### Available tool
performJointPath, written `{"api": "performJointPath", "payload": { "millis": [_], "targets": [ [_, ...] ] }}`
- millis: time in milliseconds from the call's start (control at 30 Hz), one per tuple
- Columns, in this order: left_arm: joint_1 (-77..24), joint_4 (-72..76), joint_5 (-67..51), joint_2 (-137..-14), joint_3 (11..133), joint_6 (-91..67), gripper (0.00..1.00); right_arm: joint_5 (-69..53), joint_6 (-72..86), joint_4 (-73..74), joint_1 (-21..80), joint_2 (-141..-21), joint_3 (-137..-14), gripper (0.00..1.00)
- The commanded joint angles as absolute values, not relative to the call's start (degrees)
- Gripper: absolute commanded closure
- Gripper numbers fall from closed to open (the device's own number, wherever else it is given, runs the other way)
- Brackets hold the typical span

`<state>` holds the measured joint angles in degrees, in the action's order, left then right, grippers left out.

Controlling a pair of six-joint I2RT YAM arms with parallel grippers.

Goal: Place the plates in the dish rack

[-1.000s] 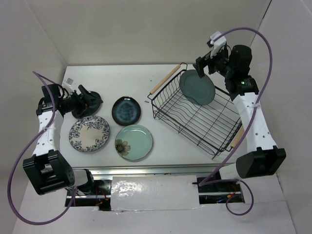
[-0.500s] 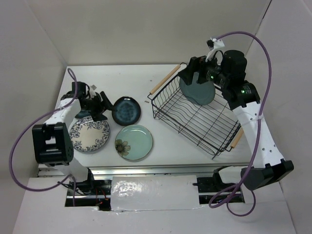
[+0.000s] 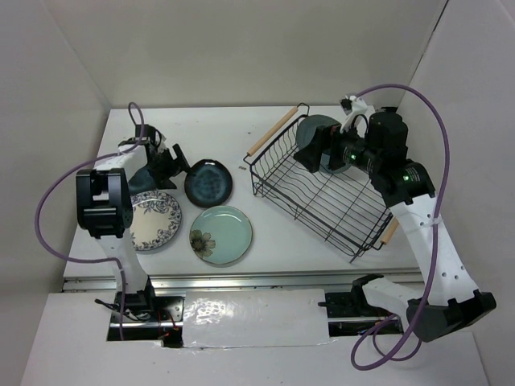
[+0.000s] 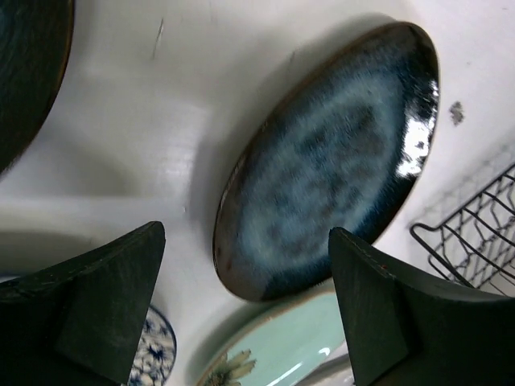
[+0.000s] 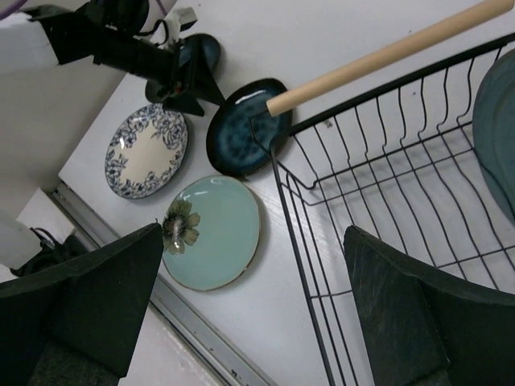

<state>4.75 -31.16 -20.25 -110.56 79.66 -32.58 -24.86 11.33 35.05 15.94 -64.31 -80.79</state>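
1. A white tabletop [image 3: 201, 129] is closed in by plain beige walls [image 3: 241, 48]. A rectangular black wire dish rack [image 3: 322, 201] with light wooden rod handles lies skewed on it.
2. A plain grey-teal round ceramic plate [image 3: 319, 129] leans on edge in the dish rack's far corner. Four more lie flat to the rack's left. The glossy dark navy plate [image 3: 209, 182] is nearest it and the pale mint plate with a flower motif [image 3: 221, 235] is nearer the front. The white plate with blue floral pattern [image 3: 157, 219] is farthest.
3. The left gripper [image 3: 173, 165] is at the navy plate's rim on the side away from the rack. Its fingers are spread wide and hold nothing; I cannot tell whether they touch the plate.
4. The right gripper [image 3: 310, 154] hangs over the rack's far half, just before the grey-teal plate, fingers apart and empty.
5. A second ago the right gripper was beyond the rack's far rim; it has come inward. The left gripper has swung from the dark plate behind the floral plate toward the navy plate. No plate has shifted.
6. Bare table separates the navy plate from the rack's left wooden handle [image 3: 273, 133]. The rack's right end lies close to the wall, and its near corner is close to the table's front edge.
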Motion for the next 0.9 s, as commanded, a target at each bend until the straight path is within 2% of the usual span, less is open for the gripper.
{"api": "performJointPath", "payload": {
  "millis": [0,167,333,433,467,533,567,667,733,767,800,867],
  "targets": [
    [2.7,-29.6,-19.4,-114.6,82.9,-30.0,0.05,-27.1,12.0,35.6,16.5,-62.3,-78.3,0.00],
    [0.6,-26.7,-21.1,-117.4,81.6,-31.7,0.11,-29.1,10.4,37.3,16.7,-62.8,-77.9,0.00],
    [0.7,-18.6,-28.6,-116.0,75.6,-33.6,0.17,-28.7,10.3,37.0,17.4,-61.7,-76.2,0.00],
    [0.8,-16.1,-30.0,-115.2,73.7,-34.7,0.29,-27.8,10.6,37.0,17.3,-61.6,-75.7,0.00],
    [0.8,-15.7,-29.9,-115.1,73.5,-35.0,0.41,-27.7,10.7,37.0,17.3,-61.6,-75.5,0.00],
    [1.0,-15.0,-30.4,-115.4,73.2,-35.5,0.54,-27.7,10.6,37.3,17.2,-61.6,-75.5,0.00],
    [1.0,-14.8,-30.6,-115.5,73.2,-35.7,0.65,-27.6,10.6,37.3,17.2,-61.6,-75.3,0.00],
    [1.1,-14.3,-30.7,-115.8,73.4,-35.9,0.84,-27.3,10.9,37.5,17.3,-61.7,-75.2,0.00],
    [1.2,-14.2,-30.9,-115.8,73.6,-35.6,0.88,-27.0,11.2,37.4,17.3,-61.7,-75.1,0.00],
    [1.3,-14.5,-31.6,-115.7,73.7,-35.5,0.97,-27.0,11.2,37.4,17.3,-61.8,-74.8,0.00],
    [1.5,-14.8,-31.8,-115.5,74.2,-35.4,1.00,-26.9,11.2,37.5,17.3,-61.6,-74.8,0.00],
    [1.8,-15.4,-32.1,-114.1,74.4,-35.2,1.00,-27.1,11.2,37.4,17.4,-61.3,-74.5,0.00]
  ]
}}
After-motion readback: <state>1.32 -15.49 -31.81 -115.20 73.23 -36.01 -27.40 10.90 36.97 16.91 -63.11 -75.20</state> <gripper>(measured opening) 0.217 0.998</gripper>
